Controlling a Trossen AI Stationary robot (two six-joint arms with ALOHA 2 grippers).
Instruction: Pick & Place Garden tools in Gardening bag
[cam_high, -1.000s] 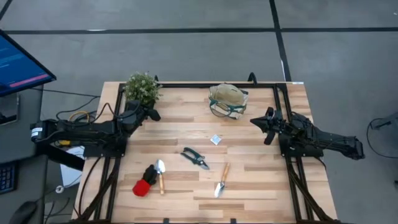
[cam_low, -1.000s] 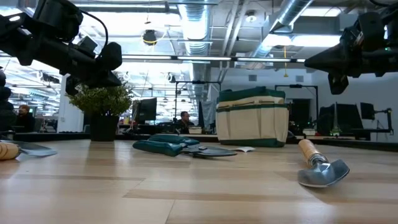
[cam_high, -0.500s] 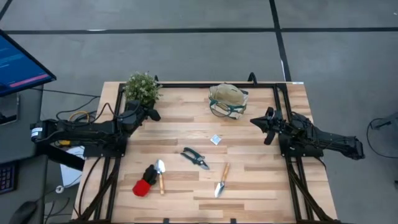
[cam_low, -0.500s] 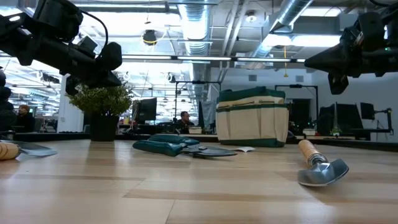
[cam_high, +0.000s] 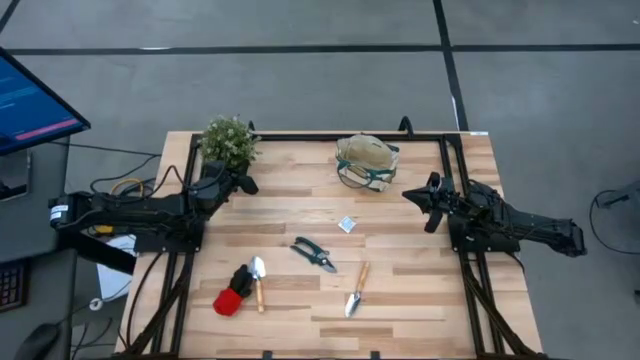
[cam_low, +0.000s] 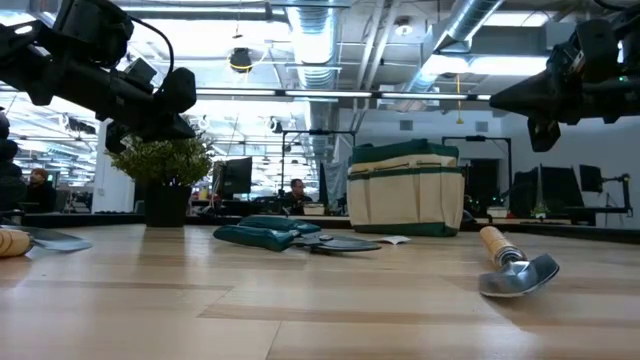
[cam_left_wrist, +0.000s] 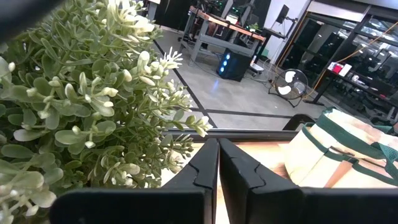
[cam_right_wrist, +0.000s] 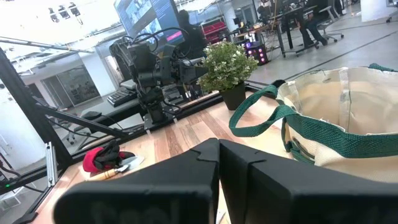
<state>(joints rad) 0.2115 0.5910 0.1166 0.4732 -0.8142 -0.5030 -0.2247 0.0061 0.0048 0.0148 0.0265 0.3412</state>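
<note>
High view: gardening bag (cam_high: 365, 160) at table's 12 o'clock, right gripper (cam_high: 415, 197) at its 4 o'clock, pruning shears (cam_high: 314, 253) and trowel (cam_high: 355, 290) mid-table — left wrist view: left gripper (cam_left_wrist: 218, 163) pinched closed beside the potted plant (cam_left_wrist: 81, 118) — right wrist view: fingers (cam_right_wrist: 205, 163) together.

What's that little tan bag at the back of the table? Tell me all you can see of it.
The gardening bag is a small round tote of tan cloth with green trim, green loop handles and a band of side pockets. It stands upright with its mouth open at the far edge of the wooden table, with nothing seen inside. Nothing touches it: the right gripper hangs nearby, the potted plant stands apart.
</note>
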